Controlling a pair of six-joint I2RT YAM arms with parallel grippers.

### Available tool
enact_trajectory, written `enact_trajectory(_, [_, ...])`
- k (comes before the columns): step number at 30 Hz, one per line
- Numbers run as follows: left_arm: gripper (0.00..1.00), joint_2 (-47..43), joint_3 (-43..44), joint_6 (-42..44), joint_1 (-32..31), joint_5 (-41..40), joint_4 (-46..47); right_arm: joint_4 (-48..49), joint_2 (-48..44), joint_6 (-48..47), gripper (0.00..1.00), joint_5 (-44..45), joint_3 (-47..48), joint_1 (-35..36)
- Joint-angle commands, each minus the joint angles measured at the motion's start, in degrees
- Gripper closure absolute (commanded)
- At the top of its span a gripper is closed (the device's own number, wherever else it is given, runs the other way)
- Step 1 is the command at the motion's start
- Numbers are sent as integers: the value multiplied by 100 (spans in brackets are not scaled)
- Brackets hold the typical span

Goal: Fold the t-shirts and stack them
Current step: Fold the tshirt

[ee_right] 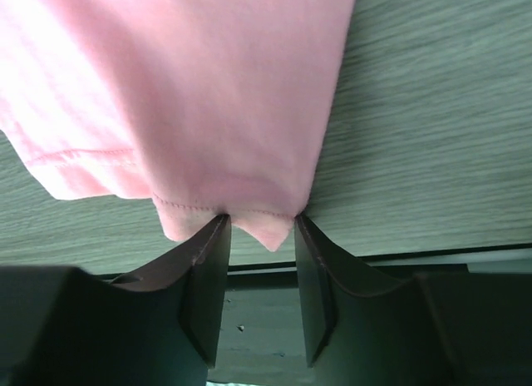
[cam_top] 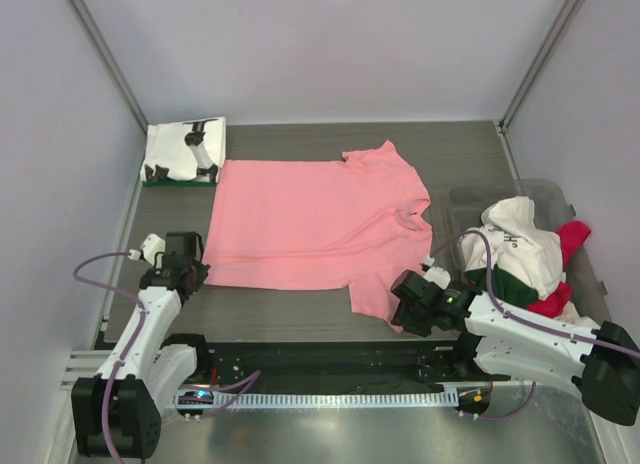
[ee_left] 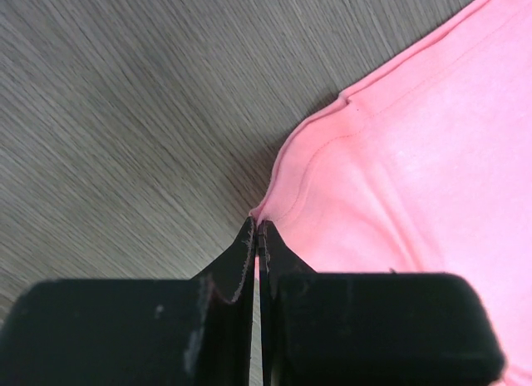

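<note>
A salmon-pink t-shirt [cam_top: 310,224] lies flat on the table, neck towards the right. My left gripper [cam_top: 197,268] is at its near left hem corner. In the left wrist view the gripper [ee_left: 258,230] is shut on that corner of the pink shirt [ee_left: 416,153], with a sliver of pink between the fingers. My right gripper [cam_top: 408,302] is at the near sleeve. In the right wrist view the gripper [ee_right: 259,225] is open, with the sleeve edge of the pink shirt [ee_right: 208,86] lying between the fingertips. A folded white shirt with black print [cam_top: 185,149] sits at the back left on a dark green one [cam_top: 180,181].
A clear plastic bin [cam_top: 545,191] at the right holds a heap of shirts: white [cam_top: 520,246], dark green [cam_top: 500,282] and red/magenta [cam_top: 572,236]. Grey walls close in the table on three sides. A black rail [cam_top: 330,359] runs along the near edge.
</note>
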Motion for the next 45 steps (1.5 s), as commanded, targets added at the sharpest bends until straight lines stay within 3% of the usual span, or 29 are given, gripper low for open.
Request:
enact_trajectory(1, [100,-71,190,135,77,-97,-65,375,258,123,58,317,-114,24])
enact_trajectory(3, [100,-62,190,153,86,-88,-83,454,338,88,60,291,-105,25])
enact_trajectory(8, [100,-150,154,170,95,-53,-118,665,487,-9,92,141,-131,24])
enact_trajectory(10, [100,-238,172,162,95,-9,-171,631,426,-26,99,115,-123,24])
enact_trajectory(21, [100,-783,848,30,95,526,-1260,-1408,-523,-185,99,861,1484,24])
enact_trajectory(33, [100,-1521,1542,-58,95,694,-2350,-3042,-1692,176,99,1257,2329,24])
enact_trajectory(45, [100,-1627,1587,231,95,1071,-2439,-2641,-1421,-324,99,1441,2812,24])
